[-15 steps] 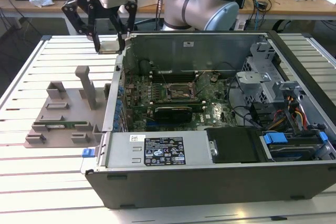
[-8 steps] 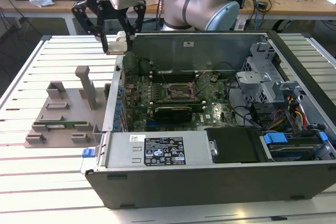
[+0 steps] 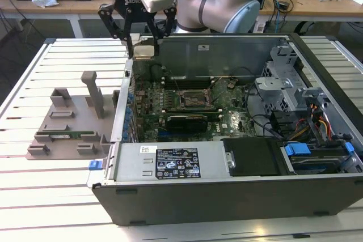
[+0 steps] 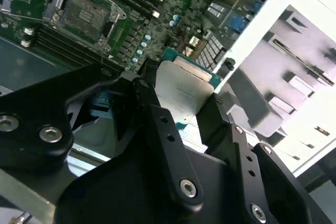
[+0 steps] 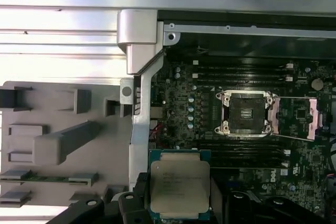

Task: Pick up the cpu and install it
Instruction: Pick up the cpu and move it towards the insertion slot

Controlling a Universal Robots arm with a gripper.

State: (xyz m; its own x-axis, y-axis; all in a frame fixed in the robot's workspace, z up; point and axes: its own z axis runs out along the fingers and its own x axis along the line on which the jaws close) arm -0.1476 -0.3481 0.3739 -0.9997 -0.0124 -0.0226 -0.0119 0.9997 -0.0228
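Observation:
My gripper (image 3: 144,51) is shut on the cpu (image 3: 143,51), a flat square chip with a silvery top plate. It hangs in the air above the back left corner of the open computer case (image 3: 227,188) in the exterior view. In both wrist views the cpu (image 5: 179,186) (image 4: 184,92) sits between the black fingers (image 4: 152,108). The open socket (image 5: 245,114) (image 3: 191,98) (image 4: 84,10), a dark square with a metal frame and its lid swung aside, lies on the green motherboard (image 3: 227,123), apart from the chip.
A grey fixture (image 3: 68,123) (image 5: 58,140) with slots and an upright post lies on the slatted white table (image 3: 34,196), at the exterior view's left of the case. Memory slots (image 5: 236,72) flank the socket. A drive cage and cables (image 3: 306,117) occupy the case's right side.

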